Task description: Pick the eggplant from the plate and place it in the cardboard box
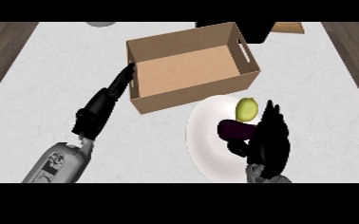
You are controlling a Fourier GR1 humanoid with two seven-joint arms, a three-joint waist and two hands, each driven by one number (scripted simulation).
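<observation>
Nearest the worktop's front edge, toward the right, the right hand (270, 135) is reaching over the white plate (207, 137) with its fingers pointing away and its thumb curling toward the eggplant (235, 129); I cannot tell whether it is actually pinching it. The dark purple eggplant is lying on the plate, a pale green fruit beside it toward the far rim. To the left, the left hand (105, 102) is stretching out with straight fingers pressed together, the tips touching the left side of the cardboard box (193, 69). The open box is sitting just beyond the plate, near the worktop's (70, 66) middle.
</observation>
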